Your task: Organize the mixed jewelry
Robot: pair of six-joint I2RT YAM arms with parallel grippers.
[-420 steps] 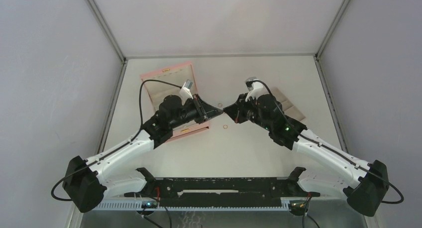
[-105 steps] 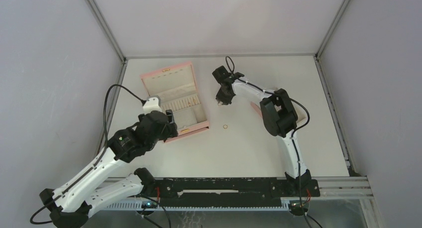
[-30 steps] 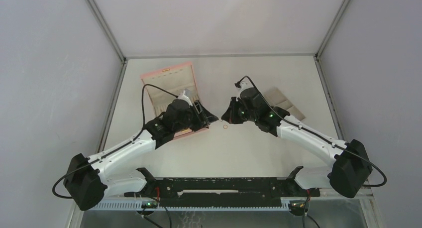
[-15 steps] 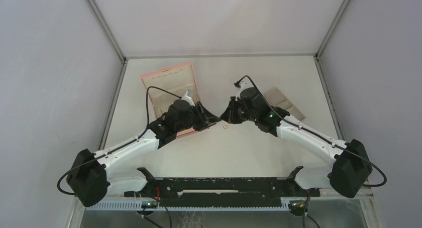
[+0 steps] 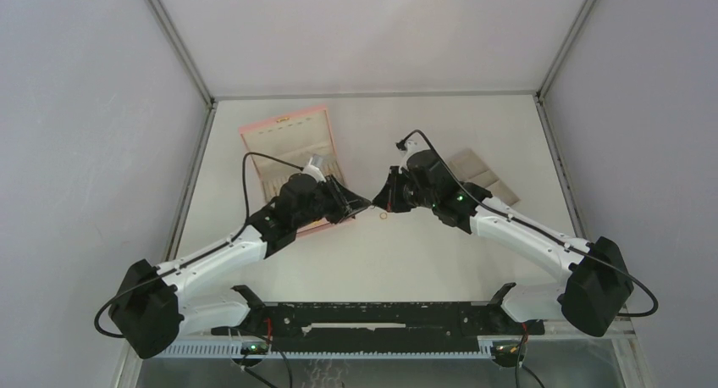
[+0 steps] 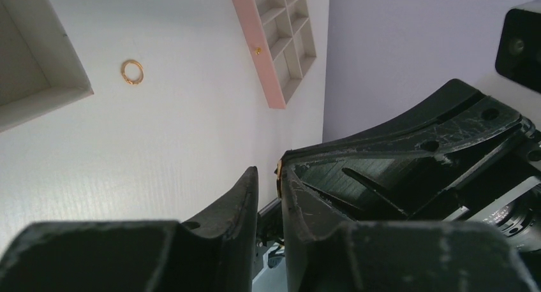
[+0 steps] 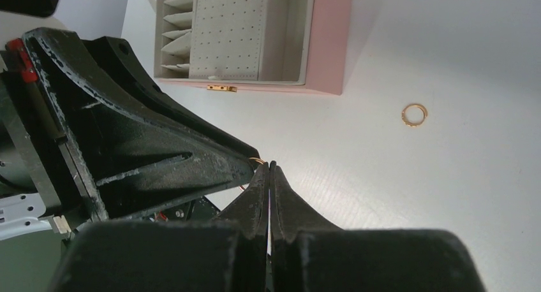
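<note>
One tiny orange-copper ring lies on the white table between the two gripper tips; it also shows in the left wrist view and the right wrist view. My right gripper is shut, and a thin sliver of a second ring peeks out at its tip. That tip sits at my left gripper, whose jaws stand a narrow gap apart with the ring sliver against the inside of one finger. Other rings are out of view.
The open pink quilted box lies at the back left, under my left arm. The beige compartmented tray lies at the right behind my right arm. Grey walls close in the table.
Since 3.5 s ago my right arm has come back from the far side and my left arm has reached forward; the tips now meet. In the last second they only edged closer.
</note>
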